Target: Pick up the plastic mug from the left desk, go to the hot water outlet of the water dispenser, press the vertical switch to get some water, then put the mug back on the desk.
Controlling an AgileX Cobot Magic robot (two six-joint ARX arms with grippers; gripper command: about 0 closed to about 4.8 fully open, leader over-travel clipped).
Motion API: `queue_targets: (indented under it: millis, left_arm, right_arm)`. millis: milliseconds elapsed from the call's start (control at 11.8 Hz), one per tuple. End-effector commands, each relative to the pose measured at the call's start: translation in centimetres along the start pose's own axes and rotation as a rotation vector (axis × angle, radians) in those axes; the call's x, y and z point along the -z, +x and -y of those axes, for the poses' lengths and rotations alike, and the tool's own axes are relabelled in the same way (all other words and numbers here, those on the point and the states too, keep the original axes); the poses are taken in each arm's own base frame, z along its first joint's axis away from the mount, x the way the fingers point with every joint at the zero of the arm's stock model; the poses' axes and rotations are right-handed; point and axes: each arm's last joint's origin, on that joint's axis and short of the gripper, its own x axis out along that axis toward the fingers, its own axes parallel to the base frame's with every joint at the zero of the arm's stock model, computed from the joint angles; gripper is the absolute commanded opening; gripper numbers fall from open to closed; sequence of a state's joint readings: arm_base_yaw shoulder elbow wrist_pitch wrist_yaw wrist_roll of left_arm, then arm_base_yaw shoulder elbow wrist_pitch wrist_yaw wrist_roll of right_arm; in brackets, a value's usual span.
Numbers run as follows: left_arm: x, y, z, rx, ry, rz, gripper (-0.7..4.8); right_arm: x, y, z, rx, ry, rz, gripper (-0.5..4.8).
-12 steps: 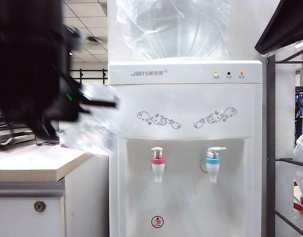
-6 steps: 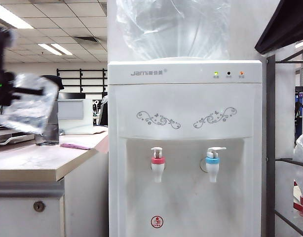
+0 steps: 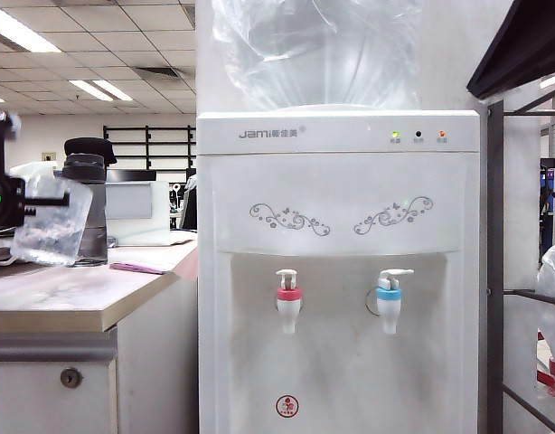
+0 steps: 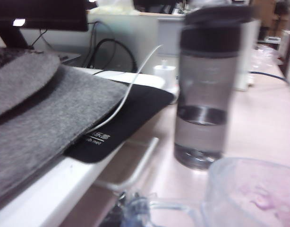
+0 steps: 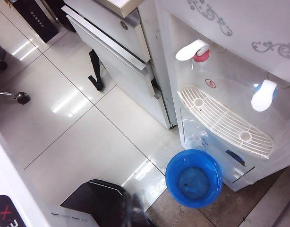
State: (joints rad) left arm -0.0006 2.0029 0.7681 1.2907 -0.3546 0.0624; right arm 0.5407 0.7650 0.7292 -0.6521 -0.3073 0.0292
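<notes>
The clear plastic mug [image 3: 51,221] hangs just above the pale beige top of the left desk [image 3: 70,294], at the far left of the exterior view, gripped by its loop handle in the clamped left gripper [image 3: 29,203], whose black body is cut off by the frame edge. In the left wrist view the mug [image 4: 251,194] shows a faint pinkish tinge at its base; whether it holds water cannot be told. Just behind it on the desk stands a dark grey tumbler [image 3: 89,203] with a black lid, seen close up from the wrist as a smoky see-through bottle [image 4: 206,87] part-filled with liquid. A grey felt sleeve [image 4: 46,113] and a black pad [image 4: 121,123] lie on a white tray beside it, with a white cable across them. To the right of the desk stands the white water dispenser [image 3: 341,217], its clear bottle [image 3: 318,50] on top, the red-collared hot water outlet [image 3: 288,298] with its upright vertical switch [image 3: 286,276] left of the blue-collared tap [image 3: 389,298]. Ceiling lights and office shelving fill the background. The right gripper [image 5: 131,215], a dark blur, is closed and empty above the glossy tiled floor, near a blue bucket [image 5: 194,178] that sits below the dispenser's white drip tray [image 5: 225,120].
</notes>
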Motion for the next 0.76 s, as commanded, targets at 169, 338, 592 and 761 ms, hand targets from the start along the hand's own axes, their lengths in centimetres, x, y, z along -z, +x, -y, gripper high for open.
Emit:
queue_targets:
  millis: [169,338,592,761]
  left_arm:
    - [1.8,1.9,0.2,0.009,-0.058,0.004,-0.05]
    - [2.8,1.8,0.2,-0.002,-0.123,-0.013,-0.05]
    - [3.0,1.4,-0.1,-0.018,-0.146,-0.002,-0.05]
    - [3.3,0.8,-0.7,-0.027,-0.141,0.008,-0.05]
  right_arm:
    - [-0.2,-0.1,-0.1,-0.004,-0.006,0.018,-0.01]
    - [-0.2,-0.1,-0.1,-0.004,-0.005,0.018,-0.01]
    - [-0.2,-0.1,-0.1,-0.003,-0.005,0.018,-0.01]
    - [-0.2,-0.1,-0.1,-0.003,-0.005,0.018,-0.01]
